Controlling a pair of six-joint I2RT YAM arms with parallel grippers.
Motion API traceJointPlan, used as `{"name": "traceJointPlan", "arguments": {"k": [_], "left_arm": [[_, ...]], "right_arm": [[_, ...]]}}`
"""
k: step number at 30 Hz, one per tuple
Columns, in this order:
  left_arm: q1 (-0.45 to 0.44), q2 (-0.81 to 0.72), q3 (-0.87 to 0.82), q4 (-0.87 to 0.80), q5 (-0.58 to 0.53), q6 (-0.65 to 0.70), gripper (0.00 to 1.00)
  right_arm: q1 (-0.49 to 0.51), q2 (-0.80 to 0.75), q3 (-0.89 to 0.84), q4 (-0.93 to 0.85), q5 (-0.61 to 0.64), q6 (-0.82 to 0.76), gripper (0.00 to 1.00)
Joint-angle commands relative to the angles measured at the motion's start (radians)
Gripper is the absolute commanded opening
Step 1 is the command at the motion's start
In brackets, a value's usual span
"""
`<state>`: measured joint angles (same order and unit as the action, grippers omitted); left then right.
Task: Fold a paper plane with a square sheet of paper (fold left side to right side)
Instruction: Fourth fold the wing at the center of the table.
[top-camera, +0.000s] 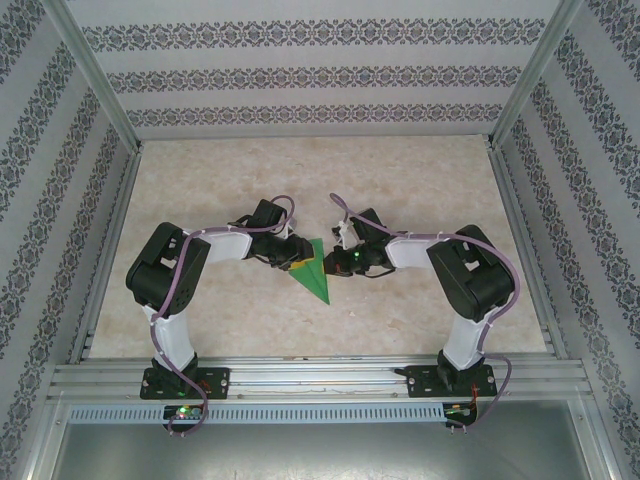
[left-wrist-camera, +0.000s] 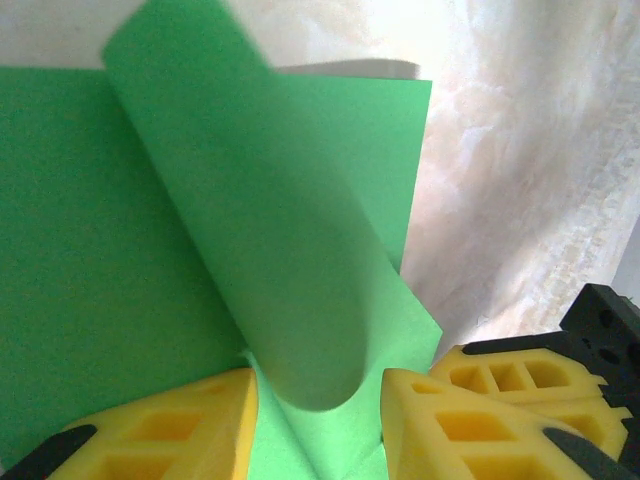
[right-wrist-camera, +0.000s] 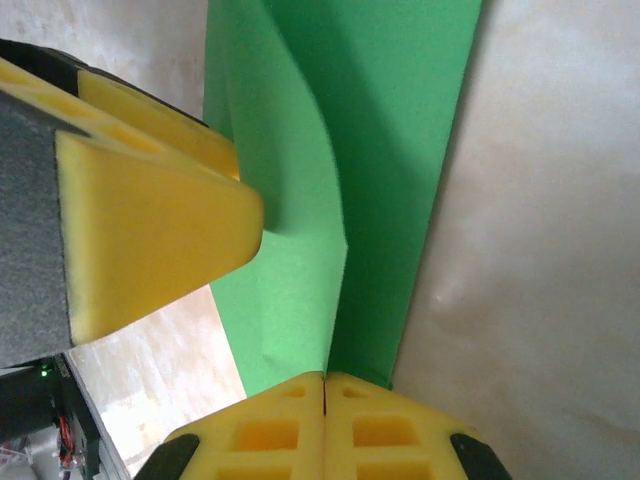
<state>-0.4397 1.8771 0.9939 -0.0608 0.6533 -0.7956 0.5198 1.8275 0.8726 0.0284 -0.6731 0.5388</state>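
From the top camera I see the green sheet of paper (top-camera: 318, 280) lying near the middle of the bench (top-camera: 420, 190), between the two arms. From there it reads as a narrow pointed shape, its tip aimed toward the near edge and its wide end up under the fingers. The left gripper (top-camera: 293, 255) sits at its upper left edge and the right gripper (top-camera: 338, 262) at its upper right, the two close together.

On my left wrist view the paper (left-wrist-camera: 100, 250) is plain bright green, flat on the left. One flap is lifted and curls over in a soft roll that drops between the yellow fingers. The left gripper (left-wrist-camera: 320, 420) is open, its fingers well apart with that roll in the gap; I cannot tell if either pad touches it.

On my right wrist view the right gripper (right-wrist-camera: 325, 385) is closed, pads pressed together, pinching the paper (right-wrist-camera: 400, 150) where a raised ridge runs down into them. One of the left fingers (right-wrist-camera: 160, 230) rests against the paper just beside that ridge
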Motion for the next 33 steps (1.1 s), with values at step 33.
{"name": "traceJointPlan", "arguments": {"k": [33], "left_arm": [[-0.011, -0.042, 0.005, -0.051, -0.018, 0.003, 0.42]], "right_arm": [[0.037, 0.085, 0.038, -0.166, 0.148, -0.069, 0.00]]}}
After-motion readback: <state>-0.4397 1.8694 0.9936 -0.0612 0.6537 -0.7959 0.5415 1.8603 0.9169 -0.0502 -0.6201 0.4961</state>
